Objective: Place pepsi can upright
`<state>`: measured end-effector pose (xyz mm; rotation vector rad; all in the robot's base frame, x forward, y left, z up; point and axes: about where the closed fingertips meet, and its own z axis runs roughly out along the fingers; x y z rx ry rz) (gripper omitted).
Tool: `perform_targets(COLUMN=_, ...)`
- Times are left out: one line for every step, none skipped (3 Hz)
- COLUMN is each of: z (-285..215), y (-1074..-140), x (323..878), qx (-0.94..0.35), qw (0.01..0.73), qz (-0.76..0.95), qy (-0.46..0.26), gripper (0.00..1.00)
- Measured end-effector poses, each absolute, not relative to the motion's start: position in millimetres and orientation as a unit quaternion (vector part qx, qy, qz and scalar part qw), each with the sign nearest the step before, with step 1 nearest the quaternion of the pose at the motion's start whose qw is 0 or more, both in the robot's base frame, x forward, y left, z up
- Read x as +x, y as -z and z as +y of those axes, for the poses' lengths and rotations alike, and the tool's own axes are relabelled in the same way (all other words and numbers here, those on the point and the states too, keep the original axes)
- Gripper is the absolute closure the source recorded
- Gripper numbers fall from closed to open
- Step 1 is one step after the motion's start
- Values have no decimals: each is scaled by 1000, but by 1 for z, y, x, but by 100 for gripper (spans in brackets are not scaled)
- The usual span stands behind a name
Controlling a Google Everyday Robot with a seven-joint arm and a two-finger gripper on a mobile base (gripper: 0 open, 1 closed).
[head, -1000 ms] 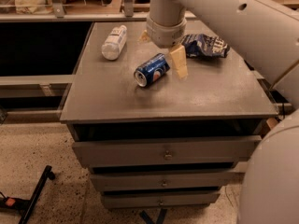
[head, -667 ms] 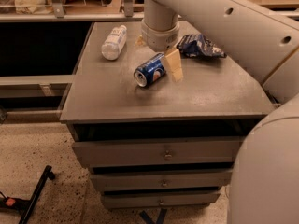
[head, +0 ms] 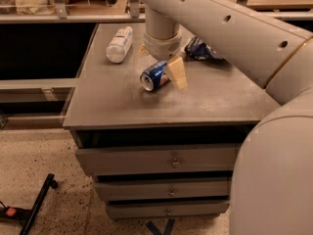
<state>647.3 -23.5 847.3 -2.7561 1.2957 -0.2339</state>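
The pepsi can point(head: 153, 76), dark blue with a silver top, lies on its side near the middle of the grey cabinet top point(head: 146, 106), its top pointing front-left. My gripper point(head: 162, 65) hangs down from the white arm right over the can. It is open. One cream finger point(head: 177, 73) stands just to the right of the can, touching or nearly touching it. The other finger is mostly hidden behind the wrist, at the can's far side.
A white plastic bottle point(head: 120, 44) lies at the back left of the cabinet top. A dark-blue foil snack bag point(head: 203, 49) lies at the back right. Drawers point(head: 171, 160) sit below. My arm's large white body fills the right side. A black tool point(head: 34, 209) lies on the floor.
My gripper has shifted slightly left and down, bringing the cream finger close against the can's right side. The can has stayed lying where it was.
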Motion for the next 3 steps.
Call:
perform_targets(z=-20, y=-839, x=646, qx=-904, qw=33, qz=421, qy=74, gripper=6)
perform_targets(z=-17, y=-834, x=643, qx=-905, qw=27, qz=417, qy=73, gripper=24)
perform_targets(z=-14, y=-833, x=639, qx=-907, qw=26, qz=413, qy=77, gripper=48)
